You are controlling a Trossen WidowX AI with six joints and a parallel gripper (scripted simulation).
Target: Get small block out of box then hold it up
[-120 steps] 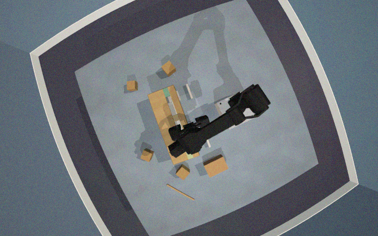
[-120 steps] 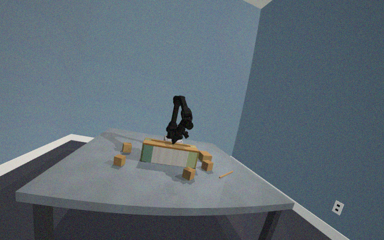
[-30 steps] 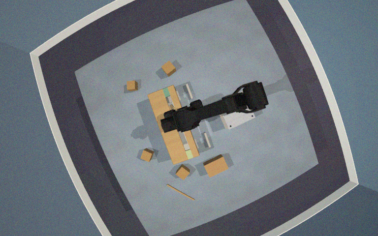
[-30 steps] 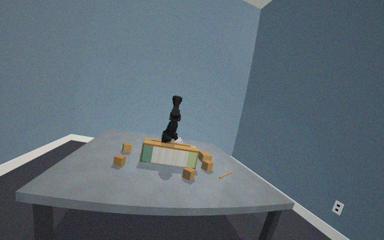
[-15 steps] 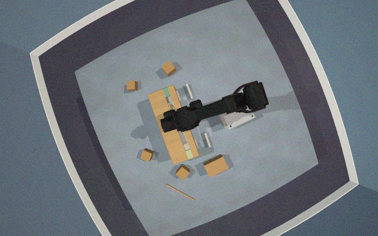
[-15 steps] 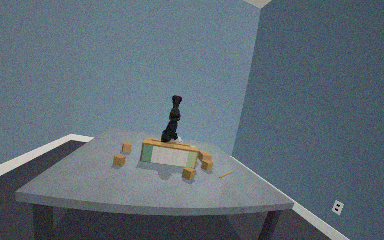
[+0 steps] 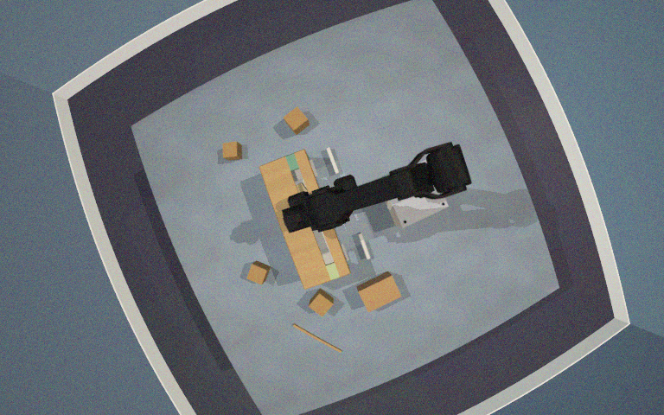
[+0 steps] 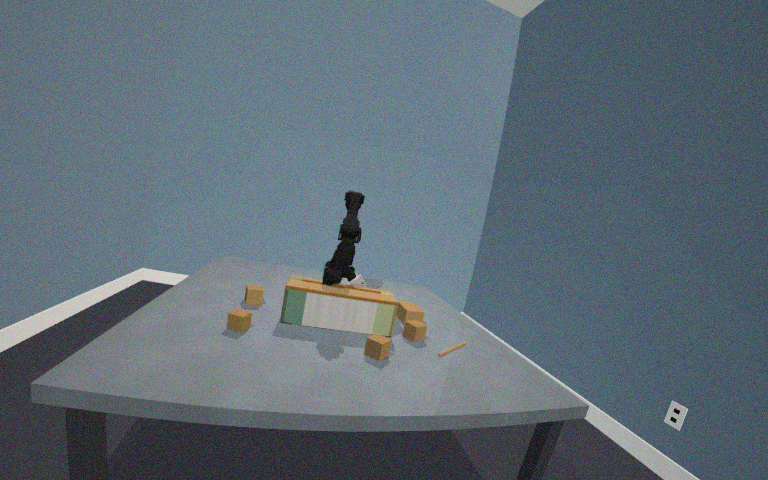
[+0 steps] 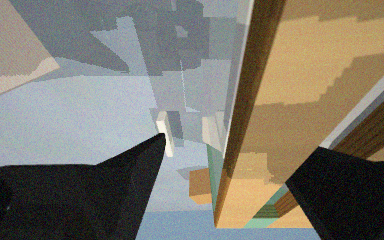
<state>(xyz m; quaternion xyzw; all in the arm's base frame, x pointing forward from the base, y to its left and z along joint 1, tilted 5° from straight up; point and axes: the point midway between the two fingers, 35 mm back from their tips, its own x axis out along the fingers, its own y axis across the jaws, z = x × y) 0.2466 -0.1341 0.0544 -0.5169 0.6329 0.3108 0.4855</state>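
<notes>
The wooden box [image 7: 274, 181] [image 8: 339, 290] [image 9: 295, 55] stands upright, with a long slot in its top. One end has a green panel [image 7: 292, 161] [image 8: 293, 307], the other a yellow-green panel [image 7: 332, 271] [image 8: 385, 318]. Its clear front faces the arm's base. My gripper [image 9: 212, 136] is open and empty above the box; in the wrist view one finger is on the clear-front side and the other over the slot side. The arm hides the fingers in the top and exterior views. The small block on the shelf cannot be made out for certain; the arm covers the middle of the slot.
Several loose wooden blocks surround the box, including one cube [image 7: 296, 120] [image 9: 200, 186], another cube [image 7: 321, 302] [image 8: 415, 330] and a larger block [image 7: 379, 291] [image 8: 410, 312]. A thin stick [image 7: 317, 337] [image 8: 453, 349] lies beyond them. White bars [image 7: 332, 160] [image 9: 165, 134] stand before the clear front.
</notes>
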